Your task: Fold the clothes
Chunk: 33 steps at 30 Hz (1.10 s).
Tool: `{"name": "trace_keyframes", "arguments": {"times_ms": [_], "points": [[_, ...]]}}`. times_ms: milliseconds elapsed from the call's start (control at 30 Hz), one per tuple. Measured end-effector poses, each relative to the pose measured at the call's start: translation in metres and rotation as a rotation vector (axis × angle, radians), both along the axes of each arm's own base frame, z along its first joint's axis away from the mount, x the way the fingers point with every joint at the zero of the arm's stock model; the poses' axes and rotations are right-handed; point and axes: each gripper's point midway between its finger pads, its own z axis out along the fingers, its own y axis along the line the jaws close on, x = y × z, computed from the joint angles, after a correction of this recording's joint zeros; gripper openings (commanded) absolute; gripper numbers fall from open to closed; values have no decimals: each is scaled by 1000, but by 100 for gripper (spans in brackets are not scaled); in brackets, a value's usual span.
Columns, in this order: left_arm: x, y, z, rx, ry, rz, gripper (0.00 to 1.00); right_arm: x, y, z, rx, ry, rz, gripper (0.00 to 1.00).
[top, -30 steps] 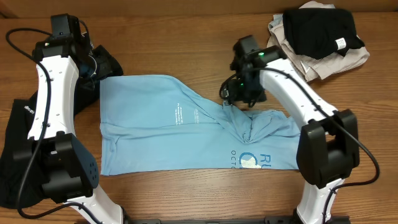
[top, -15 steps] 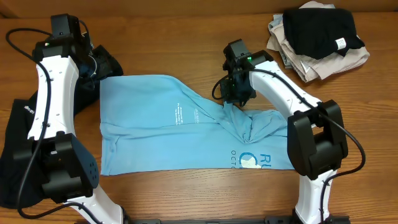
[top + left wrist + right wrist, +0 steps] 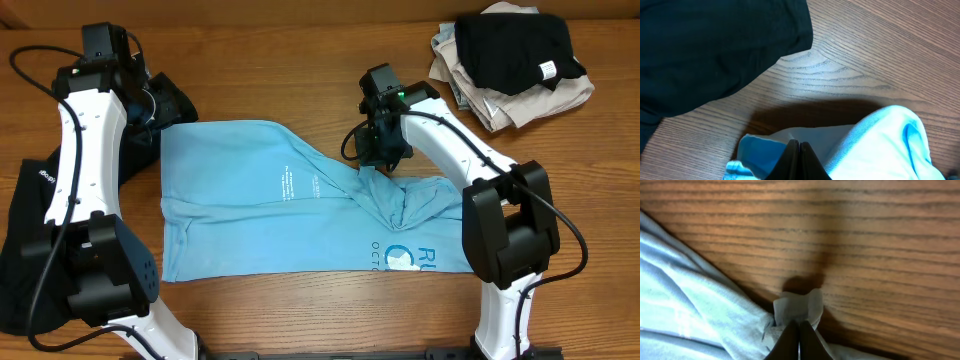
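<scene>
You've got both clamped tight: left gripper (image 3: 799,151) pinching the tee's (image 3: 250,220) corner, right gripper (image 3: 799,332) pinching its top edge.

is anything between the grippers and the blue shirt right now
Nothing visible. Both are on the blue shirt: the left gripper is shut on a corner of it beside the black garment, and the right gripper pinches a tuft at its far edge.
</scene>
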Motion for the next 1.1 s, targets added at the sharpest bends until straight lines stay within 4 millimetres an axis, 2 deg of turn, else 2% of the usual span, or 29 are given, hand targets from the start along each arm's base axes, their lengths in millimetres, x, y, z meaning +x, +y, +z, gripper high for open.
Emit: {"name": "trace_keyframes", "arguments": {"times_ms": [67, 167, 200, 300, 400, 633, 767, 867, 900, 967, 1033, 1100], "points": [[0, 0, 0, 0, 0, 0, 4, -3, 1, 0, 4, 11, 4, 60], [0, 0, 0, 0, 0, 0, 4, -4, 2, 0, 11, 17, 8, 63], [0, 0, 0, 0, 0, 0, 4, -5, 2, -1, 12, 19, 9, 57], [0, -1, 0, 0, 0, -1, 4, -6, 2, -3, 17, 22, 5, 18], [0, -1, 0, 0, 1, -2, 4, -10, 2, -9, 20, 35, 4, 4], [-1, -2, -1, -5, 7, 0, 4, -8, 4, -10, 30, 28, 0, 4], [-2, -2, -1, -10, 12, 11, 4, -11, -8, -2, -9, 54, -6, 4], [-3, -2, -1, -13, 14, 18, 4, 20, -26, 35, -37, -14, -45, 4], [-3, -2, -1, -13, 14, 18, 5, 48, -38, 64, -26, -106, -78, 4], [-3, -2, -1, -14, 15, 18, 4, 73, -54, 100, -15, -199, -110, 4], [-2, -2, -1, -13, 12, 18, 4, 93, -70, 132, -3, -288, -136, 4], [-2, -2, -1, -13, 11, 18, 4, 100, -83, 147, -12, -329, -154, 4]]}}
